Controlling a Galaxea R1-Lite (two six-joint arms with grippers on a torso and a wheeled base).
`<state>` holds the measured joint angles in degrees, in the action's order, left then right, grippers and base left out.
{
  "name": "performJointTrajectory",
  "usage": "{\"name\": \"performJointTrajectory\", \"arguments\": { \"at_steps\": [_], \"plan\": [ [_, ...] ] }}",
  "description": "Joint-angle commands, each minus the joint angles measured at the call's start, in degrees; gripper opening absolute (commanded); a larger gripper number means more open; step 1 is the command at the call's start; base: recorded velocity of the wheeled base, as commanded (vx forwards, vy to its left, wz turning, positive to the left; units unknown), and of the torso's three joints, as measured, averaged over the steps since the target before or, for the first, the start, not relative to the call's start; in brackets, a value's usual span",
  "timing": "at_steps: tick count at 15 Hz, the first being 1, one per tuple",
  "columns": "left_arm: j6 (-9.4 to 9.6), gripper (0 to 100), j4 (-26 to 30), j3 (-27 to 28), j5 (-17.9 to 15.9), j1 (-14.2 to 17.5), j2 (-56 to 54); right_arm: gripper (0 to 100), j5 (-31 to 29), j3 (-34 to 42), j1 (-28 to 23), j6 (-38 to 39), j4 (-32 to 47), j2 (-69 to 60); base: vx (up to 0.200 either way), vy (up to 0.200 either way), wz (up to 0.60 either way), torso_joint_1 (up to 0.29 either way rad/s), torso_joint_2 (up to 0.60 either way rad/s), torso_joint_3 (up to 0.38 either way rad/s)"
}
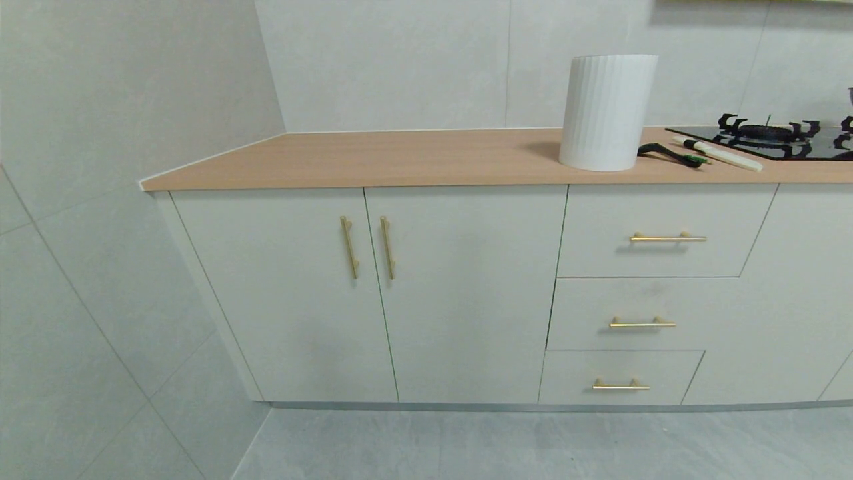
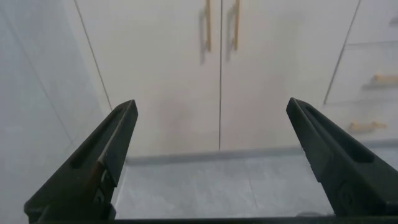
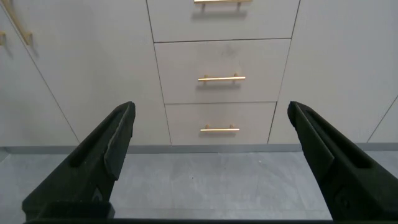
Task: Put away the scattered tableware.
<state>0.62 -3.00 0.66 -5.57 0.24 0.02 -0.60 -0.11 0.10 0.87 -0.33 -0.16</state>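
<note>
Two pincers: the left pincer (image 2: 210, 109) and the right pincer (image 3: 210, 109) are each spread wide with nothing between the fingers. Both are well above the floor, facing the cabinet fronts.
Tableware: a black-handled utensil (image 1: 670, 155) and a cream-handled utensil (image 1: 718, 154) lie on the bench (image 1: 400, 160). They sit near its front edge, between a tall white ribbed container (image 1: 606, 110) and the hob (image 1: 773, 137).
Edges and room: the bench's front edge runs straight, and its left end meets the tiled wall (image 1: 100, 200) at a corner. A long stretch of wood runs from that corner to the container.
Hard to make out: the utensils' working ends are too small to identify, and it is unclear whether the two touch. The head view's right edge cuts off the hob.
Surface and room: the wood-look bench tops pale cabinets with two doors (image 1: 466, 293) and three drawers (image 1: 600, 227), all with brass handles. The floor is grey tile.
</note>
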Motion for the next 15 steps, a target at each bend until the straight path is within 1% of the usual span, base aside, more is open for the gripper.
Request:
{"name": "performJointTrajectory", "arguments": {
  "at_steps": [1, 3, 4, 5, 6, 7, 8, 10, 11, 13, 14, 15],
  "plan": [
    [0.17, 100, -0.08, -0.66, -0.58, 0.02, -0.02, 100, 0.07, 0.11, -0.01, -0.07, 0.24, 0.16, 0.0, 0.0, 0.0, 0.0, 0.0, 0.0],
    [0.52, 100, -0.08, -0.66, -0.84, 0.02, -0.02, 100, 0.42, 0.11, -0.01, -0.07, 0.33, 0.16, 0.0, 0.0, 0.0, 0.0, 0.0, 0.0],
    [0.78, 100, 0.36, -0.66, 1.35, 0.02, -0.02, 100, 0.42, 0.11, -0.01, -0.78, 0.24, 0.16, 0.0, 0.0, 0.0, 0.0, 0.0, 0.0],
    [1.22, 100, 3.35, -0.66, 5.92, 0.02, -0.02, 100, 0.33, 0.11, -0.01, -0.78, 0.24, 0.16, 0.0, 0.0, 0.0, 0.0, 0.0, 0.0],
    [0.87, 100, 3.79, -0.66, 5.83, 0.02, -0.02, 100, 0.33, 0.11, -0.1, -0.78, 0.24, 0.16, 0.0, 0.0, 0.0, 0.0, 0.0, 0.0],
    [0.26, 100, 3.09, -0.66, 5.48, 0.02, -0.02, 100, 0.42, 0.11, -0.01, -0.78, 0.24, 0.16, 0.0, 0.0, 0.0, 0.0, 0.0, 0.0],
    [1.14, 100, 3.09, -0.66, 5.4, -0.16, -0.02, 100, 0.42, 0.11, -0.01, -0.95, 0.24, 0.16, 0.0, 0.0, 0.0, 0.0, 0.0, 0.0],
    [1.93, 100, 3.09, -0.66, 5.04, -0.07, -0.02, 100, 0.33, 0.11, -0.01, -0.78, 0.24, 0.16, 0.0, 0.0, 0.0, 0.0, 0.0, 0.0],
    [1.84, 100, 3.17, -0.66, 5.13, -0.07, -0.02, 100, 0.33, 0.11, -0.01, -0.78, 0.24, 0.16, 0.0, 0.0, 0.0, 0.0, 0.0, 0.0],
    [1.14, 100, 3.17, -0.66, 5.13, -0.07, -0.02, 100, 0.42, 0.11, -0.01, -0.6, 0.15, 0.16, 0.0, 0.0, 0.0, 0.0, 0.0, 0.0],
    [-0.27, 100, 3.09, -0.66, 5.13, -0.07, -0.02, 100, 0.42, 0.11, -0.01, -0.6, 0.15, 0.16, 0.0, 0.0, 0.0, 0.0, 0.0, 0.0],
    [-0.36, 100, 3.09, -0.66, 5.13, -0.16, -0.02, 100, 0.42, 0.11, -0.01, -0.51, 0.15, 0.16, 0.0, 0.0, 0.0, 0.0, 0.0, 0.0]
  ]
}}
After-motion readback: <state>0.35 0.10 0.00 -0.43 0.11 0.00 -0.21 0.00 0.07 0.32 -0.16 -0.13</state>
